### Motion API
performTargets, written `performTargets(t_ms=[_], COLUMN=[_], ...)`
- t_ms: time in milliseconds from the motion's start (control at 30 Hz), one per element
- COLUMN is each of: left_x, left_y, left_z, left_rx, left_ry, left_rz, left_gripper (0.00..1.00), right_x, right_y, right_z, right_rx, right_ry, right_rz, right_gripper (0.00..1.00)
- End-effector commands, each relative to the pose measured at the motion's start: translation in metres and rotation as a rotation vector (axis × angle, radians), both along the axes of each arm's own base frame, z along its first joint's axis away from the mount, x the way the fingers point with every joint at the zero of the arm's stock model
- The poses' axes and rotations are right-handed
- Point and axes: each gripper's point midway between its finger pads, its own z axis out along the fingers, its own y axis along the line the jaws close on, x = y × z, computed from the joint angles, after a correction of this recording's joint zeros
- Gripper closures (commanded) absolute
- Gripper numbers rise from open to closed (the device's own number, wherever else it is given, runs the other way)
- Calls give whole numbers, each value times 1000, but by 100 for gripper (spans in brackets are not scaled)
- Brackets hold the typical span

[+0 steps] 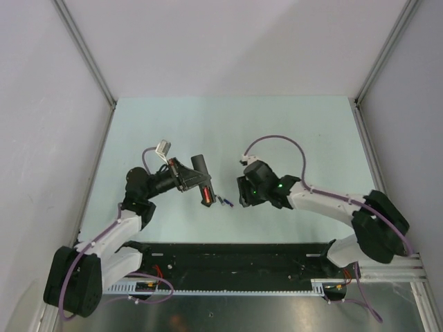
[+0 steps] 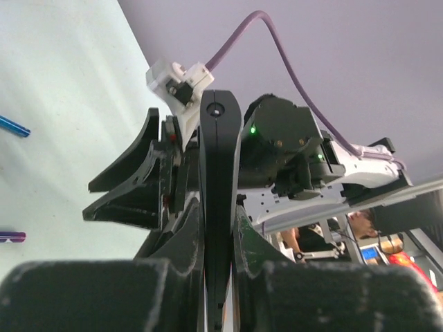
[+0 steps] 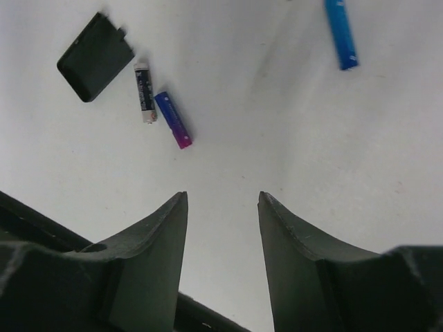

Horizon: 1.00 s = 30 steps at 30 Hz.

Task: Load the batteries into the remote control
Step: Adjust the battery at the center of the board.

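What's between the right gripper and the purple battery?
Nothing visible: bare table lies between the open right gripper and the purple battery. A dark battery lies close beside it, with the back panel beyond that. The blue battery is well off to the other side.

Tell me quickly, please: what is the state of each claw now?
Left claw: closed on the remote control.
Right claw: open, holding nothing.

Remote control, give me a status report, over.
Left gripper, jaws shut on remote control. Right gripper, jaws open and empty, above three loose batteries. Back panel off, lying beside them. Nothing between jaws and batteries.
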Motion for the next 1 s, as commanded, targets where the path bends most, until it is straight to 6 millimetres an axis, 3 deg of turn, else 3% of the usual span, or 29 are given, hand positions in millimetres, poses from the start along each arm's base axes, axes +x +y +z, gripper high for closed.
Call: performTargets(t_ms=[0, 167, 533, 967], left_x=[-2, -5, -9, -9], left_y=[7, 12, 14, 14], left_z=[-5, -9, -7, -4], left_rx=[95, 119, 119, 115], left_ry=[-73, -80, -83, -86], left_rz=[26, 39, 37, 38], left_gripper=[100, 100, 100, 100], right_x=[16, 17, 18, 21], right_y=[31, 50, 55, 64], right_z=[9, 1, -23, -23], right_rx=[-42, -78, -151, -133], right_ry=[-94, -100, -91, -102], right_rz=[71, 133, 240, 248], right_gripper=[51, 53, 54, 54])
